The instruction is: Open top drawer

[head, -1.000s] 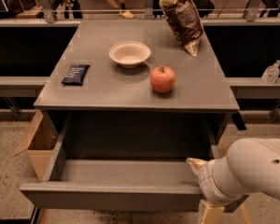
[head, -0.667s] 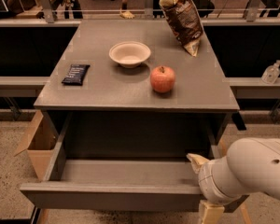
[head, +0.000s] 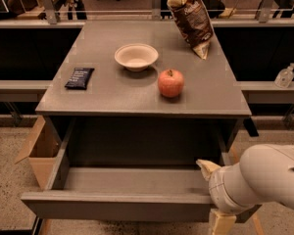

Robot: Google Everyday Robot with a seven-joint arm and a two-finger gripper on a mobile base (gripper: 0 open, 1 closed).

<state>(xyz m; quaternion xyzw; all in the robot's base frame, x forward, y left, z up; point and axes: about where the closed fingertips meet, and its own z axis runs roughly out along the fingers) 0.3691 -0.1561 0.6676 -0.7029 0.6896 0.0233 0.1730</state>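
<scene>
The top drawer (head: 112, 204) is a wide matte grey drawer, pulled far out from under the grey tabletop (head: 108, 89), its grey box interior empty. My white arm (head: 264, 180) comes in from the lower right. The gripper (head: 213, 192) is at the drawer's front right corner; one pale fingertip (head: 206, 166) shows above the drawer's inside and another pale part (head: 220, 223) shows below the front panel.
On the tabletop stand a white bowl (head: 136, 57), a red apple (head: 170, 82), a dark snack bar (head: 80, 77) and a brown chip bag (head: 193, 18). A cardboard box (head: 36, 151) sits on the floor at left. A sanitizer bottle (head: 285, 76) stands on the right ledge.
</scene>
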